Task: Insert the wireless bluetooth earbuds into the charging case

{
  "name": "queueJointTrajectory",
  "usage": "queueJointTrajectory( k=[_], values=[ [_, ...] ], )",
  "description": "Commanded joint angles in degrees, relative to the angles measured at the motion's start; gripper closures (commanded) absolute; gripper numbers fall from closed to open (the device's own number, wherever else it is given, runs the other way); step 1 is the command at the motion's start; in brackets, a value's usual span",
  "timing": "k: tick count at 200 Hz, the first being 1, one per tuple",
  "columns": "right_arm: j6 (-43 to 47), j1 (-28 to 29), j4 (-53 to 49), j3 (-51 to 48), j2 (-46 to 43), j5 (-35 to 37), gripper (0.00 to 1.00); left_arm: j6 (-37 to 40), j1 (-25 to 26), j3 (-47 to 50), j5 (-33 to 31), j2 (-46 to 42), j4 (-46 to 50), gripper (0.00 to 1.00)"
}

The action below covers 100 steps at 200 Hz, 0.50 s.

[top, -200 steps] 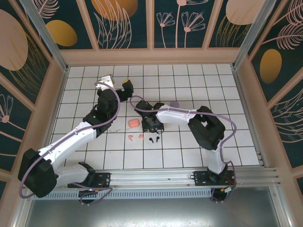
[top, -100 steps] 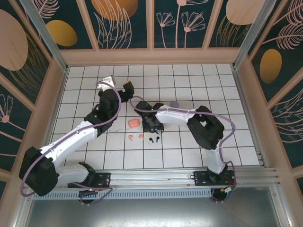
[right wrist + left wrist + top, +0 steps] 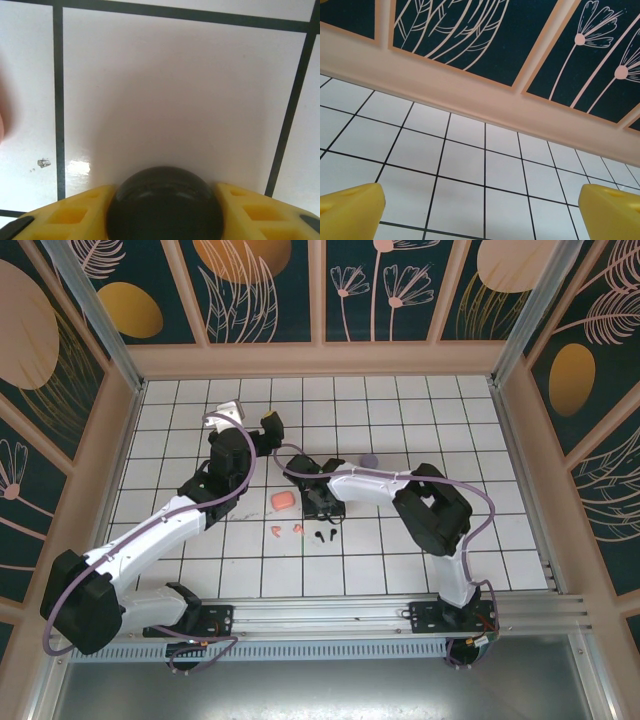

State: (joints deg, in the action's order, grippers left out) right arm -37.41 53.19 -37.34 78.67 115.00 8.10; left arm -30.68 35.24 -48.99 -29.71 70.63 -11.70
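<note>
Over the tiled table [image 3: 400, 550], seen from above, the right gripper [image 3: 320, 502] sits low beside a salmon case [image 3: 282, 500]. Salmon earbuds [image 3: 276, 531] and two black earbuds [image 3: 322, 536] lie loose just nearer the bases. The left gripper [image 3: 271, 427] hangs farther back, and its wrist view shows fingers wide apart and empty. At the right wrist, the jaws have narrowed onto a black dome [image 3: 165, 202], probably the charging case, now pinched and ready for steadying.

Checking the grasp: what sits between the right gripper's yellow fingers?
A glossy black domed object, flanked closely by both yellow fingers, in the right wrist view; whether clamped is unclear.
</note>
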Motion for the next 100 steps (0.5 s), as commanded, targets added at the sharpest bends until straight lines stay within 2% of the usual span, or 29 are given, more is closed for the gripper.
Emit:
queueJointTrajectory(
  k=[1, 38, 56, 100],
  values=[
    [-1.3, -0.79, 2.54, -2.61, -0.48, 1.04, 0.61, 2.87, -0.34, -1.87, 3.11, 1.88, 0.64, 0.02],
    [-2.37, -4.11, 4.94, -6.25, -10.24, 1.17, 0.64, 11.54, -0.36, 0.57, 10.44, 1.93, -7.78, 0.01],
    [-2.23, -6.7, 5.38, -7.42, -15.92, 1.21, 0.64, 13.42, -0.63, 2.36, 13.46, 1.46, -11.74, 0.01],
    [-2.06, -16.06, 7.38, -7.77, -27.77, -1.34, 0.66, 10.5, -1.91, 7.68, 23.35, 1.57, -23.6, 0.01]
  ],
)
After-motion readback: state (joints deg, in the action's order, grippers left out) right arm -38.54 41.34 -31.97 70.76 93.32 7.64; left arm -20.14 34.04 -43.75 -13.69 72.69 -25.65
